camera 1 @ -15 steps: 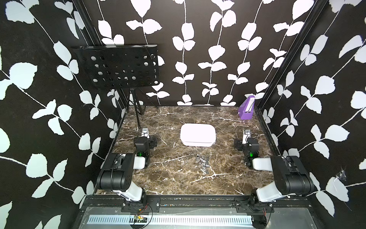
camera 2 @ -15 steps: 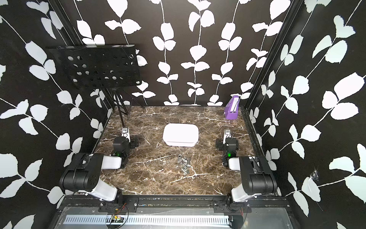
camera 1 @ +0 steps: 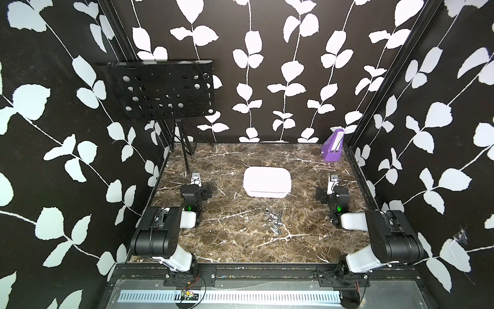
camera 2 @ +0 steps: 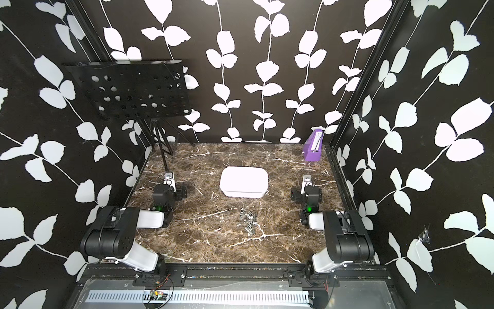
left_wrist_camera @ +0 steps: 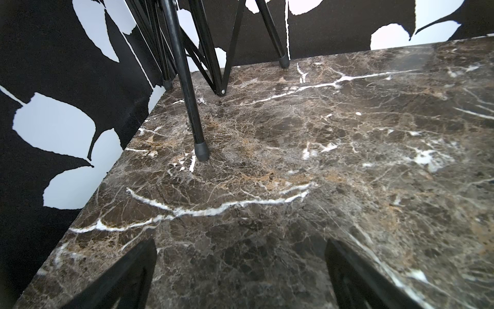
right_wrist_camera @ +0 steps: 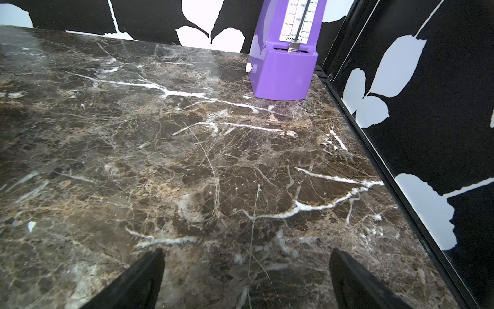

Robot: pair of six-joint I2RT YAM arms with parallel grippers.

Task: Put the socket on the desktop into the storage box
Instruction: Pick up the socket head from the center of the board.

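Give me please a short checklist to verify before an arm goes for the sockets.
1. Left gripper open, nothing between the jaws: ok.
2. Right gripper open, nothing between the jaws: ok.
3. Sockets lie in a loose heap on the desktop, unobstructed: ok.
4. Storage box stands beyond the heap, apart from it: ok.
5. Storage box uncovered and empty: cannot tell, its top is washed out white.

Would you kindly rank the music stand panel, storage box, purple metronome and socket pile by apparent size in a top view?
1. music stand panel
2. storage box
3. purple metronome and socket pile: look alike, not ranked
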